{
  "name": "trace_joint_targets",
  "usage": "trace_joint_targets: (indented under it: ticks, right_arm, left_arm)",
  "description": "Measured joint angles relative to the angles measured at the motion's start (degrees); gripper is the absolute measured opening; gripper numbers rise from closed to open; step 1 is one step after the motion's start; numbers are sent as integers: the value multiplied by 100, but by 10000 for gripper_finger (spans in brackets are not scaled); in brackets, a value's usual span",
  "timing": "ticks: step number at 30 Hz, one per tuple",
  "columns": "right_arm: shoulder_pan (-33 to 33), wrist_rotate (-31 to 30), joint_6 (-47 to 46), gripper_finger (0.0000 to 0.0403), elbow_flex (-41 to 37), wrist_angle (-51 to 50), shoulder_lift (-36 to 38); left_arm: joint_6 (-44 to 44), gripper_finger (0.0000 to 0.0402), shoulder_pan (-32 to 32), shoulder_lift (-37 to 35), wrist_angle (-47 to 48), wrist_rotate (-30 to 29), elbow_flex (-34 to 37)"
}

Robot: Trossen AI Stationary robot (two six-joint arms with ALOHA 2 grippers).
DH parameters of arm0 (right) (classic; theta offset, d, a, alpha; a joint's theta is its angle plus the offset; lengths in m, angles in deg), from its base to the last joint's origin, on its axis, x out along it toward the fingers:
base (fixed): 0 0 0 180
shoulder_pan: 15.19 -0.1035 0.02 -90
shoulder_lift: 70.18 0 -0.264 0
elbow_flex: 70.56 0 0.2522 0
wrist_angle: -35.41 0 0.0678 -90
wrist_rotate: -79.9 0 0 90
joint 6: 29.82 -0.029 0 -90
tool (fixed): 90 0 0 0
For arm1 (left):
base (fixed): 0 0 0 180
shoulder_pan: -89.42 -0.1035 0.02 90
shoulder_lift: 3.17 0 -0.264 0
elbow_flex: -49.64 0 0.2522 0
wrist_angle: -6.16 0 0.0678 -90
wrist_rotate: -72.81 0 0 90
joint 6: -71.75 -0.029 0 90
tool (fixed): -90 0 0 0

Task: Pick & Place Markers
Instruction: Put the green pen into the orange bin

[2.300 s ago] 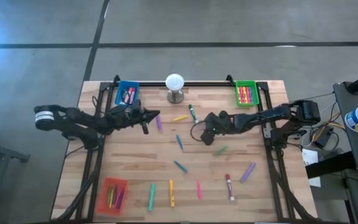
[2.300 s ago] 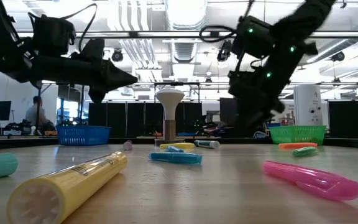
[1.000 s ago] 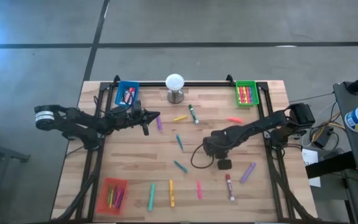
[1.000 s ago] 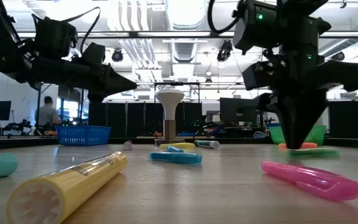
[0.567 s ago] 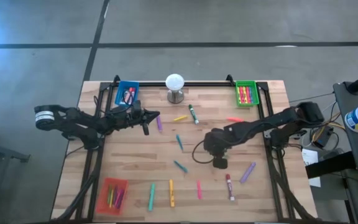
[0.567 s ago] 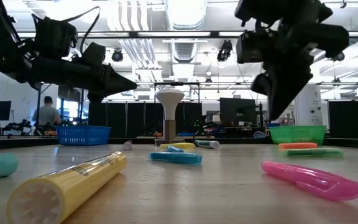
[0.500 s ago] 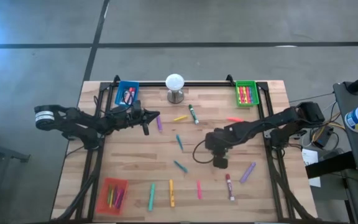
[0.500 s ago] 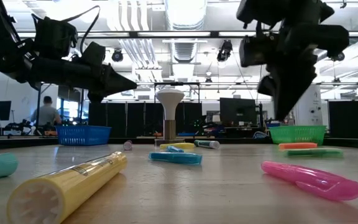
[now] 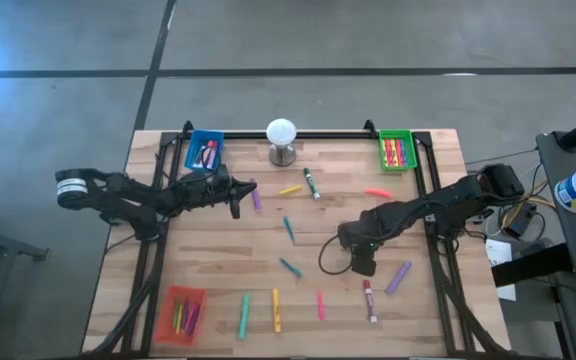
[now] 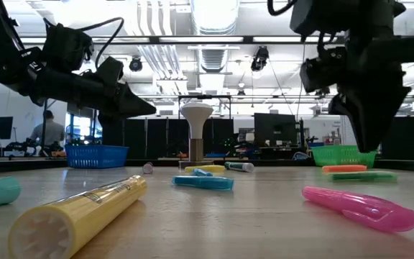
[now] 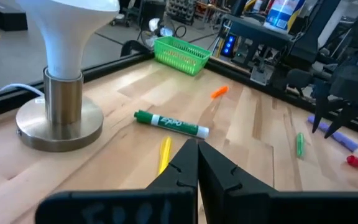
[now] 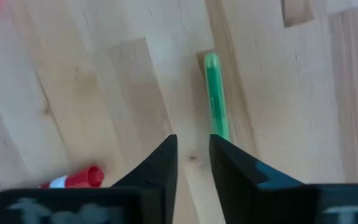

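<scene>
A: Where do we find the right end effector?

B: Near the middle of the worktop, toward four o'clock from its centre. In its wrist view we see the two fingers a narrow gap apart with nothing between them, and a green marker lying on the wood just beyond the tips.

A: What crowds it?

B: A red marker lies at six o'clock of it, a purple one at four o'clock, a pink one at seven o'clock. An orange marker sits up at twelve, below the green tray.

A: And the left end effector?

B: It hangs over the worktop at ten o'clock, fingers pressed together and empty, just beside a purple marker. Ahead of it we see the dark green marker, a yellow one, and the white ball on its metal stand.

A: The rest?

B: Teal markers lie mid-worktop. The blue tray sits at eleven, the red tray at seven, each with markers inside.
</scene>
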Motion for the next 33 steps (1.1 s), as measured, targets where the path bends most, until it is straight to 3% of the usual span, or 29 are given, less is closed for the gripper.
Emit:
trace_joint_targets:
  ticks: [5,11,33]
  right_arm:
    - [-19,-24,-99,124,-171,159,0]
    - [-19,-140,-34,141,-265,265,0]
    - [-15,-170,-20,122,-525,1118,-4]
  left_arm:
    - [133,5,0,0,-6,-4,-59]
    - [921,5,0,-2,-10,61,-160]
    - [1294,5,0,-2,-4,63,-270]
